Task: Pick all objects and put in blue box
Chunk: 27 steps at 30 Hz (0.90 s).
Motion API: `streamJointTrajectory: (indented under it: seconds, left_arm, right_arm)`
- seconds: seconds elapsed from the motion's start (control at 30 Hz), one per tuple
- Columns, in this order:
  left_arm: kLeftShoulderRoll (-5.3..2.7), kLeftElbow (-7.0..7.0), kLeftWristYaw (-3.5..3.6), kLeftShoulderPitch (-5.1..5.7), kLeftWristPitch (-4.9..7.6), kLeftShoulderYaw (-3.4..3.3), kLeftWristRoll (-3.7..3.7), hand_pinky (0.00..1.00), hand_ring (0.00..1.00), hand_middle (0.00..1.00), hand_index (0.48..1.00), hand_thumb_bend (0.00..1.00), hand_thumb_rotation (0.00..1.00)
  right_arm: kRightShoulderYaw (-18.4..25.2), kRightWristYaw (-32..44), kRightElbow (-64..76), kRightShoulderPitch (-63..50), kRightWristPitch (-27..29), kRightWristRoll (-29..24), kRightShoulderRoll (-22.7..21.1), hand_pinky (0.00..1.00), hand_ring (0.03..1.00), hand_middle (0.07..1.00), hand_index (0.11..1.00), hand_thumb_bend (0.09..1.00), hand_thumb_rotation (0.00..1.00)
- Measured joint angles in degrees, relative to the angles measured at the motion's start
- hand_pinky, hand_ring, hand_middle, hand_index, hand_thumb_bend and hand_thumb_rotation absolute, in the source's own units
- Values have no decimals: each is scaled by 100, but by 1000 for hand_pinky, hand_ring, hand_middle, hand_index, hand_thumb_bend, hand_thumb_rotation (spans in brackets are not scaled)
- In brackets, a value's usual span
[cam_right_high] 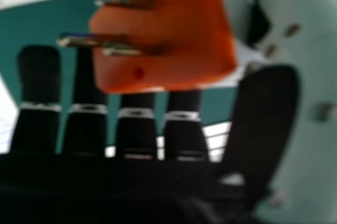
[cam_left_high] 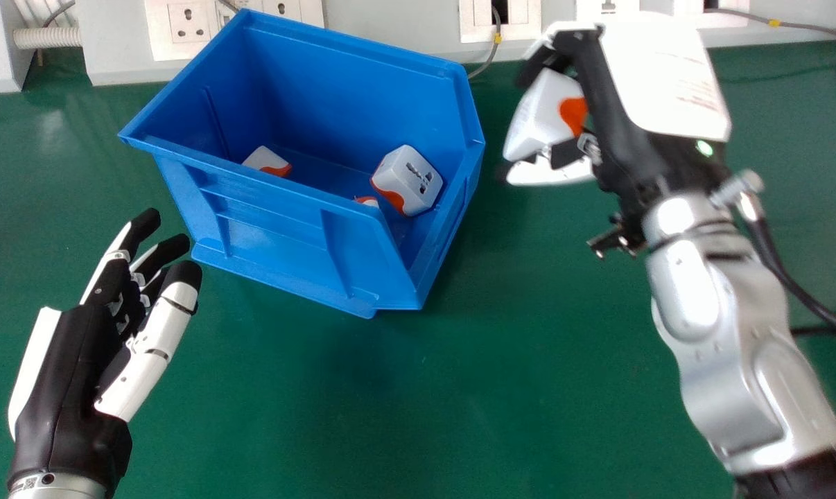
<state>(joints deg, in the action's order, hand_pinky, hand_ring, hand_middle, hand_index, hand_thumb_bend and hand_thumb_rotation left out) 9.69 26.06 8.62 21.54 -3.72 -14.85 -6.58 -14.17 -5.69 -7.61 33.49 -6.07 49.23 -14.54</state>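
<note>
My right hand (cam_left_high: 598,90) is to the right of the blue box (cam_left_high: 307,235), its fingers and thumb shut on a white and orange plug adapter (cam_left_high: 539,114). In the right hand view the adapter's orange face (cam_right_high: 168,34) with metal pins shows between the fingers and thumb of my right hand (cam_right_high: 137,129). Inside the box lie a white adapter with sockets (cam_left_high: 411,179), another adapter (cam_left_high: 262,159) near the left, and a partly hidden one (cam_left_high: 367,202) behind the front wall. My left hand (cam_left_high: 78,360) stays open at the left, over the table.
The green table (cam_left_high: 459,402) extends in front of the box. Wall sockets (cam_left_high: 189,24) and a grey panel (cam_left_high: 418,34) run along the back edge. A black cable (cam_left_high: 803,291) hangs beside my right forearm.
</note>
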Motion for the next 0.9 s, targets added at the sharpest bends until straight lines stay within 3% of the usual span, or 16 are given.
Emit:
streamJointTrajectory:
  seconds: [0.47,0.9]
  left_arm:
    - [30,-12,4,-36,7,6,-1,805,875,892,934,369,596]
    - [27,-12,10,16,17,9,-3,805,875,892,934,369,597]
  right_arm:
    - [-840,-544,-2651,1595,581,46,249,305,422,530,543,488,0]
    - [-1633,-1134,-4514,2756,1055,250,468,324,437,539,512,492,0]
